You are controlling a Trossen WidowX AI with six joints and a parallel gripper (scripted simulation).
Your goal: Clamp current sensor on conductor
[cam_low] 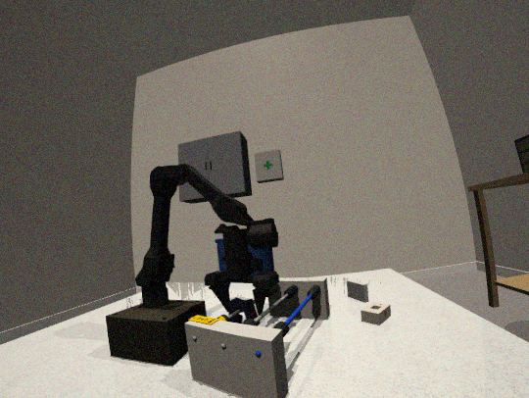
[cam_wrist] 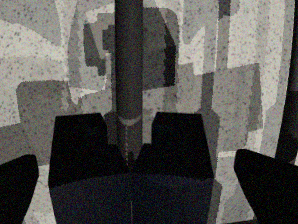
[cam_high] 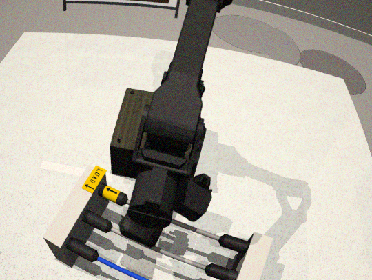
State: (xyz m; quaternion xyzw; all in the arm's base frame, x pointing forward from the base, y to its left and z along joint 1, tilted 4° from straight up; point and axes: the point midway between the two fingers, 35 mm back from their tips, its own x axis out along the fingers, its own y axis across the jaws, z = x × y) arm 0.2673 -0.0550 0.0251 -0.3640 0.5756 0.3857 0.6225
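You have the gripper (cam_high: 153,207) (cam_low: 245,314) (cam_wrist: 137,163) wide open, holding nothing, its fingers clear of the current sensor (cam_low: 242,305) (cam_wrist: 132,200) on both sides. In your wrist view, the sensor sits between them at the LOAD conductor (cam_high: 209,234) (cam_low: 234,314) (cam_wrist: 129,55), its black halves parted; you can't tell its arrow's direction. The yellow LOAD marker (cam_high: 94,179) (cam_low: 204,320) lies well inside the bench's (cam_high: 275,103) (cam_low: 416,338) edges; toward its right edge in the exterior view, you see a small holed block (cam_low: 375,314)
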